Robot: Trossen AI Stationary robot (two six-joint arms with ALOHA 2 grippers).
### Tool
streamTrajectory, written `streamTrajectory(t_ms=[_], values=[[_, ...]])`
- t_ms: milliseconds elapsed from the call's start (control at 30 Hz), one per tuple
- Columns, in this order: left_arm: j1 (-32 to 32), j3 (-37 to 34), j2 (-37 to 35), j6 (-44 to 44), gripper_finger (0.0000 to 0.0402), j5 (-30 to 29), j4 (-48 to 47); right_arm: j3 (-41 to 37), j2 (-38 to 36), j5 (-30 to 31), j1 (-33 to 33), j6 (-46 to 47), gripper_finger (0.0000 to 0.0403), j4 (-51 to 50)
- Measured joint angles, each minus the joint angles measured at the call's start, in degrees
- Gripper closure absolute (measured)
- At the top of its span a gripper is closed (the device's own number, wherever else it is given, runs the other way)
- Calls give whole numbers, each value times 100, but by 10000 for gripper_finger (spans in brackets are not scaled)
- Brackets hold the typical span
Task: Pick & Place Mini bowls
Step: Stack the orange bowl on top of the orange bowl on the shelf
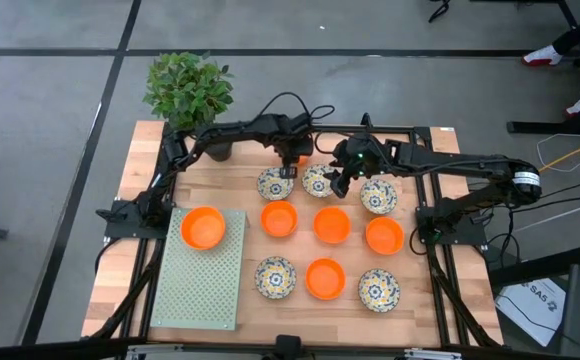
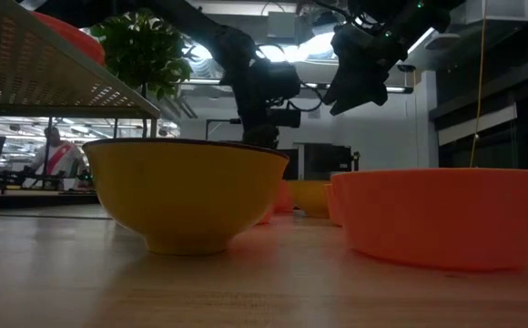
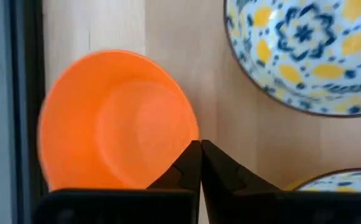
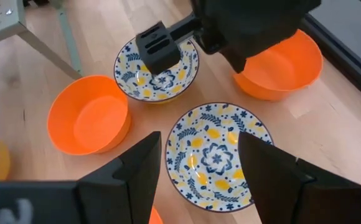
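Note:
My left gripper (image 1: 290,163) is near the table's far edge, shut at the rim of an orange mini bowl (image 3: 115,121), which also shows behind that gripper in the right wrist view (image 4: 283,59). My right gripper (image 4: 199,168) hovers open above a white, blue-and-yellow patterned mini bowl (image 4: 215,155) without touching it. A second patterned bowl (image 4: 159,71) sits beside it on its base. Several more orange and patterned mini bowls stand in rows on the wooden table (image 1: 220,195). My left gripper has its shut fingertips (image 3: 193,158) on the orange bowl's rim (image 3: 190,134), at the side toward the patterned bowls. The fingers slant steeply down from above. The tips hide the place of contact, so I cannot tell whether the bowl is lifted or rests on the table.
A perforated grey-green rack (image 1: 198,275) at the left carries one orange bowl (image 1: 203,227). A potted plant (image 1: 190,90) stands at the far left corner. Black frame rails run along the table's far edge (image 1: 410,130). In the low view, two near bowls (image 2: 187,191) (image 2: 446,214) fill the foreground.

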Motion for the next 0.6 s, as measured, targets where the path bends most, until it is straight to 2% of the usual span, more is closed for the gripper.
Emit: streamTrajectory(t_ms=[233,400,600], values=[[7,507,-2,4,400,48,-297,324,-2,-2,2,225,190,-131],[15,745,-4,86,400,68,-478,799,-31,6,2,-6,190,-260],[26,689,-9,178,400,200,-585,1339,-35,491,4,-336,190,-795]])
